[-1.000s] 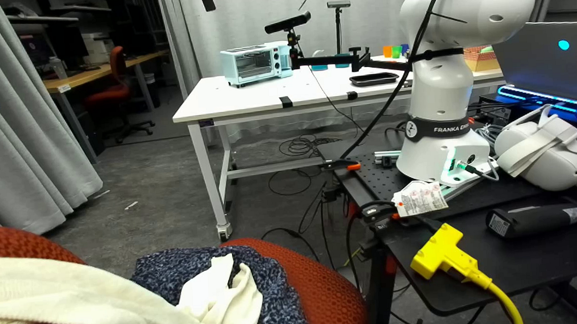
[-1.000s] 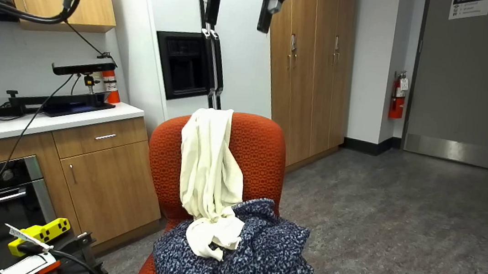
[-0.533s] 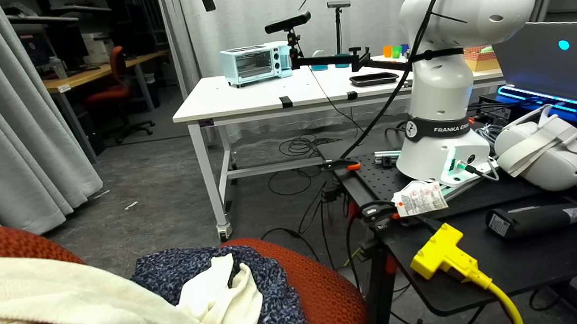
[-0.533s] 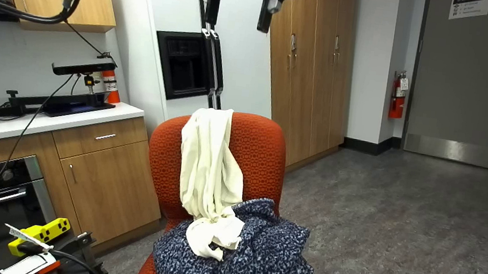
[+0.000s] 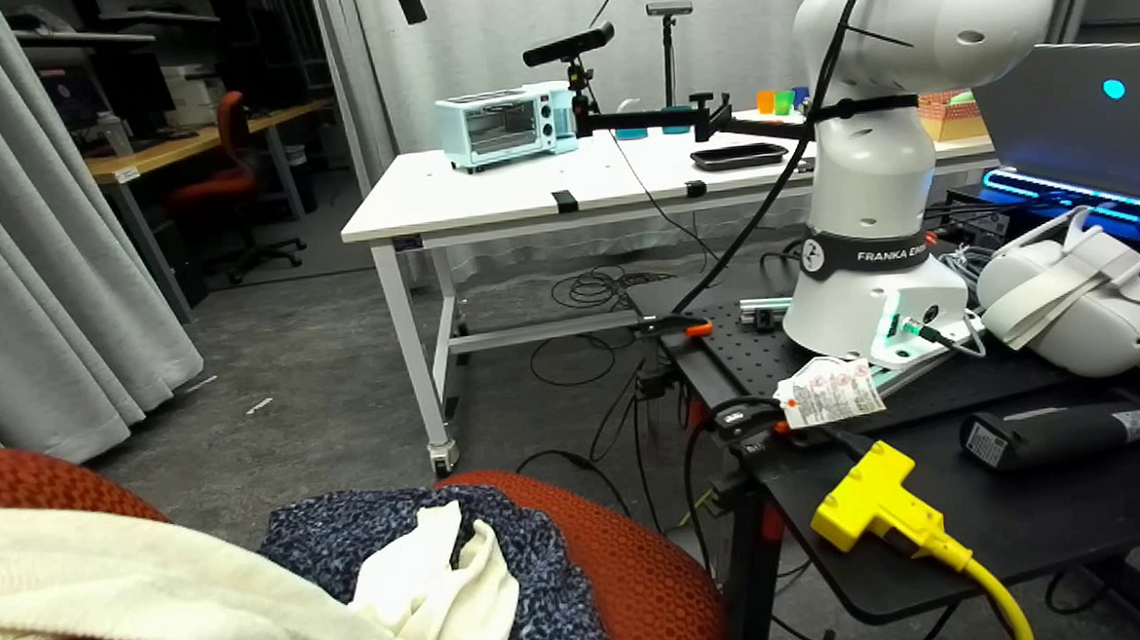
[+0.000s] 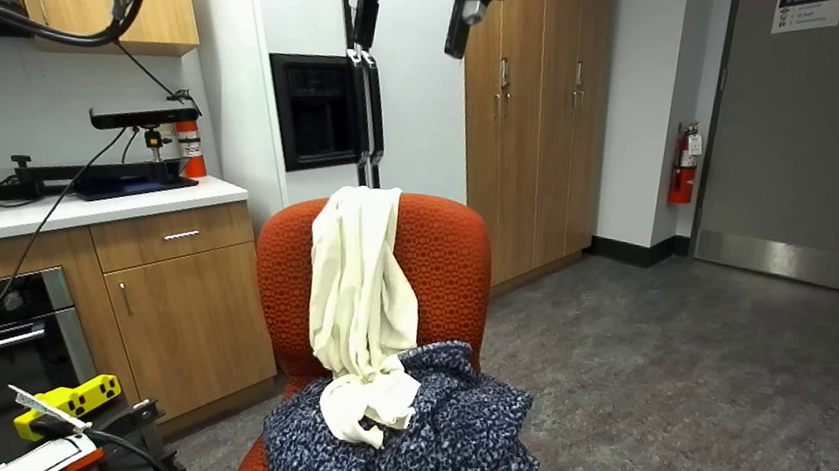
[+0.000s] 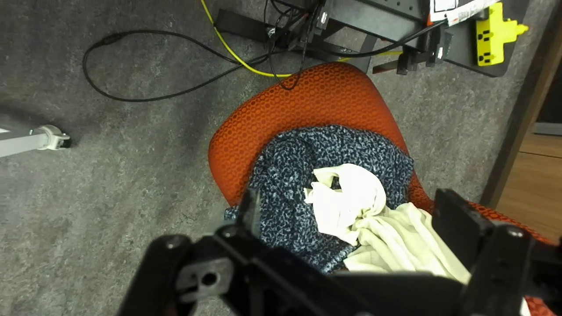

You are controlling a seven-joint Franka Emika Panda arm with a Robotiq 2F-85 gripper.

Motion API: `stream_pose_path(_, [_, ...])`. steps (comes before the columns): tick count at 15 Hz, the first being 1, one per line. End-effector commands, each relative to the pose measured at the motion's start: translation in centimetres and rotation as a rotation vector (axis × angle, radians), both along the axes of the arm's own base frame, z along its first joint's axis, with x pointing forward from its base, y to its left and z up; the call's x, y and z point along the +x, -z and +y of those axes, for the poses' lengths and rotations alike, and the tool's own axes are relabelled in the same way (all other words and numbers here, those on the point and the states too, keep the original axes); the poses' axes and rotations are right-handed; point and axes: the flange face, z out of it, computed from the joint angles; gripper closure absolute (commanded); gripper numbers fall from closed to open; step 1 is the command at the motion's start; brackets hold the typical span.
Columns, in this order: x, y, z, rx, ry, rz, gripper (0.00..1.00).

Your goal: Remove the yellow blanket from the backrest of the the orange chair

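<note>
The yellow blanket [image 6: 359, 276] is draped over the backrest of the orange chair [image 6: 450, 278], left of its middle in that exterior view. Its lower end lies bunched on the dark speckled fabric [image 6: 452, 437] on the seat. The blanket also shows at the lower left in an exterior view [image 5: 154, 576]. My gripper [image 6: 409, 46] is open and empty, well above the backrest with its fingers pointing down. In the wrist view, the gripper [image 7: 350, 202] has its jaws wide apart, with the blanket [image 7: 395, 237] and speckled fabric [image 7: 285, 197] below. The blanket's part behind the backrest is hidden.
A black robot table with a yellow power splitter [image 5: 877, 499] and cables stands beside the chair. A white table [image 5: 524, 191] with a toaster oven [image 5: 501, 126] is farther back. A counter [image 6: 153, 213] and wooden cabinets [image 6: 535, 122] stand behind the chair. Loose cables [image 7: 149, 98] lie on the floor.
The arm's white upper link has shifted slightly, and a cable and the gripper have moved a tiny bit in the exterior views. The blanket and chair have not moved.
</note>
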Motion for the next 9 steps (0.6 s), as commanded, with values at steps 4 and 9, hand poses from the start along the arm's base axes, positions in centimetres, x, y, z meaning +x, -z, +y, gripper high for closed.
stream_pose_path(4, [0.09, -0.23, -0.41, -0.034, -0.079, 0.001, 0.00])
stream_pose_path(9, [0.05, -0.09, -0.03, -0.025, -0.058, 0.007, 0.00])
